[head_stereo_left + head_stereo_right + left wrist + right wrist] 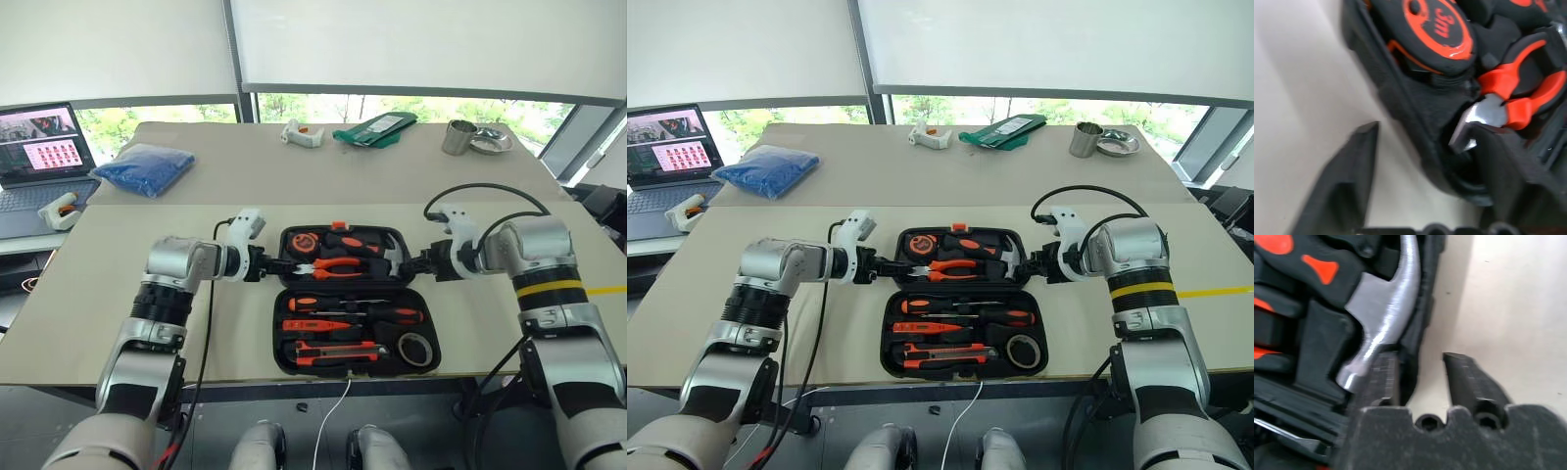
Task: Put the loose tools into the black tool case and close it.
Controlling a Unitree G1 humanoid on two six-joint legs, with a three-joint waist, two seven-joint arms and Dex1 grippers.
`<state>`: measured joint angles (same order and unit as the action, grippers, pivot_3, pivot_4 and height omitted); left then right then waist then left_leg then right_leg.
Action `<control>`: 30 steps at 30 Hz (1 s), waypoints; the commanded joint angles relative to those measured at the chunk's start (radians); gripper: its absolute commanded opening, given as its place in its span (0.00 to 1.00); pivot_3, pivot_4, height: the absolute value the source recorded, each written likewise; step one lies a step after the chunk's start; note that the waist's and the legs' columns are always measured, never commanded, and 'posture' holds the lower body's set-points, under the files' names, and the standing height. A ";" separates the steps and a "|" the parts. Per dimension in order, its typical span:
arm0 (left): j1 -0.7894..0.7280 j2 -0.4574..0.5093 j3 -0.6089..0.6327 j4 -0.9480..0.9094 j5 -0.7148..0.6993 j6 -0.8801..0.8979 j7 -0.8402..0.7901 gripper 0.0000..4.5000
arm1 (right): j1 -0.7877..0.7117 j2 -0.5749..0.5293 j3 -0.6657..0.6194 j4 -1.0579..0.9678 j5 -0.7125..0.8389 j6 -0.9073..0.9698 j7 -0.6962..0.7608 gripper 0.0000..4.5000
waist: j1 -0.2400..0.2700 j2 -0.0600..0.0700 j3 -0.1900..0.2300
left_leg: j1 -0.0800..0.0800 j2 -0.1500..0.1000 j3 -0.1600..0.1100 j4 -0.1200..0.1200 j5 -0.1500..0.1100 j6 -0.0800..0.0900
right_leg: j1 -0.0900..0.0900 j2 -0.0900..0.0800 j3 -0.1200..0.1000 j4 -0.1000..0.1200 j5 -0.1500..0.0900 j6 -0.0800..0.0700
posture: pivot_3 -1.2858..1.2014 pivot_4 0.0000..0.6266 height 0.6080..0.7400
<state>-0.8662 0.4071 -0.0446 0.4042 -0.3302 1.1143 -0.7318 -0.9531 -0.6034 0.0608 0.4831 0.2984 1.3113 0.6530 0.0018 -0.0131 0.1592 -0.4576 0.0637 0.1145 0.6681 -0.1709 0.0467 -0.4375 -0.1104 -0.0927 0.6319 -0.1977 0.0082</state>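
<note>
Soft, even daylight comes from the windows (392, 103) behind the desk (176, 294), below drawn white blinds; the greenery outside looks slightly washed out. Shadows beside the black tool case (353, 294) are faint and short. Head views are sharp. Both wrist views are blurred, perhaps by motion; the hammer (1386, 318) head there carries a bright streak of glare.

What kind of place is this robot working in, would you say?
Probably an office or lab workspace: plain beige tables by large windows with roller blinds, an open laptop to one side, and a black tool case of tools.
</note>
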 commanded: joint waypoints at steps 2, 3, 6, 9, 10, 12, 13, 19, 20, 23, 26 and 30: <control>-0.029 -0.005 0.076 0.010 -0.012 -0.038 0.055 0.31 | -0.007 -0.010 -0.062 0.010 -0.013 -0.005 -0.052 0.00 | 0.000 0.000 0.000 | 0.000 0.000 -0.001 0.000 0.001 0.001 | 0.000 0.000 0.000 0.000 0.001 0.001 | 0.52 0.24 1.00; -0.026 -0.009 0.088 0.010 -0.016 -0.048 0.062 0.25 | -0.004 -0.008 -0.070 0.008 -0.012 -0.007 -0.053 0.00 | -0.001 0.000 0.000 | 0.000 0.000 0.000 0.000 0.001 0.001 | 0.000 0.000 0.000 0.000 0.001 0.002 | 0.52 0.24 1.00; -0.012 -0.019 0.123 0.004 -0.033 -0.081 0.077 0.11 | 0.018 0.012 -0.124 -0.021 0.007 -0.046 -0.062 0.00 | -0.002 0.000 0.000 | 0.000 0.000 0.000 0.000 0.001 0.000 | -0.001 0.000 0.000 0.000 0.002 0.001 | 0.52 0.24 1.00; 0.024 -0.028 0.149 -0.018 -0.050 -0.178 0.059 0.09 | 0.067 0.032 -0.163 -0.102 0.026 -0.162 -0.040 0.00 | -0.006 0.000 0.000 | 0.000 0.000 0.000 0.000 0.002 0.000 | -0.001 0.000 0.001 0.000 0.003 -0.001 | 0.52 0.24 1.00; 0.035 -0.029 0.155 -0.019 -0.051 -0.198 0.059 0.09 | 0.082 0.032 -0.164 -0.126 0.029 -0.182 -0.034 0.00 | -0.008 0.000 0.000 | -0.001 0.000 0.001 0.000 0.002 0.001 | -0.002 0.000 0.001 0.000 0.003 -0.001 | 0.52 0.24 1.00; 0.052 -0.028 0.161 -0.025 -0.056 -0.213 0.058 0.09 | 0.105 0.038 -0.175 -0.163 0.040 -0.192 -0.039 0.00 | -0.012 0.000 0.000 | -0.001 0.000 0.001 -0.001 0.002 0.001 | -0.002 0.000 0.002 0.000 0.003 -0.001 | 0.52 0.24 1.00; 0.060 -0.028 0.163 -0.033 -0.060 -0.210 0.060 0.09 | 0.115 0.039 -0.179 -0.180 0.049 -0.183 -0.040 0.00 | -0.012 0.000 0.000 | -0.001 0.000 0.001 -0.001 0.002 0.001 | -0.002 0.000 0.001 0.000 0.003 -0.001 | 0.52 0.24 1.00; 0.084 -0.007 0.118 -0.062 -0.054 -0.195 0.041 0.09 | 0.161 0.036 -0.163 -0.237 0.056 -0.168 -0.042 0.00 | -0.014 0.000 0.000 | -0.001 0.000 0.001 -0.001 0.002 0.001 | -0.002 0.000 0.001 0.000 0.003 -0.001 | 0.52 0.24 1.00; 0.083 -0.006 0.114 -0.060 -0.053 -0.195 0.037 0.09 | 0.162 0.036 -0.163 -0.235 0.055 -0.165 -0.044 0.00 | -0.014 0.000 0.000 | -0.001 0.000 0.001 -0.001 0.002 0.001 | -0.002 0.000 0.001 0.000 0.003 -0.001 | 0.52 0.24 1.00; 0.070 -0.006 0.105 -0.039 -0.046 -0.211 0.031 0.09 | 0.156 0.042 -0.162 -0.229 0.052 -0.173 -0.049 0.00 | -0.014 0.000 0.000 | -0.001 0.000 0.001 -0.001 0.002 0.001 | -0.002 0.000 0.001 -0.001 0.003 -0.001 | 0.52 0.24 1.00; 0.057 -0.007 0.105 -0.024 -0.044 -0.221 0.030 0.09 | 0.155 0.047 -0.159 -0.232 0.051 -0.189 -0.047 0.00 | -0.014 0.000 0.000 | -0.001 0.000 0.001 -0.001 0.002 0.001 | -0.002 0.000 0.001 -0.001 0.003 -0.001 | 0.52 0.24 1.00; 0.052 -0.004 0.108 -0.007 -0.052 -0.198 0.029 0.09 | 0.157 0.049 -0.151 -0.232 0.051 -0.190 -0.043 0.00 | -0.014 0.000 0.000 | -0.001 0.000 0.001 -0.001 0.002 0.001 | -0.002 0.000 0.001 -0.001 0.003 -0.001 | 0.52 0.24 1.00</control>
<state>-0.7859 0.3843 0.0417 0.4023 -0.3767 0.9208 -0.7051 -0.7863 -0.5515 -0.0833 0.2908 0.3376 1.1537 0.6058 -0.0126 -0.0131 0.1593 -0.4588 0.0640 0.1151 0.6666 -0.1694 0.0472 -0.4399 -0.1101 -0.0913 0.6309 -0.1947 0.0073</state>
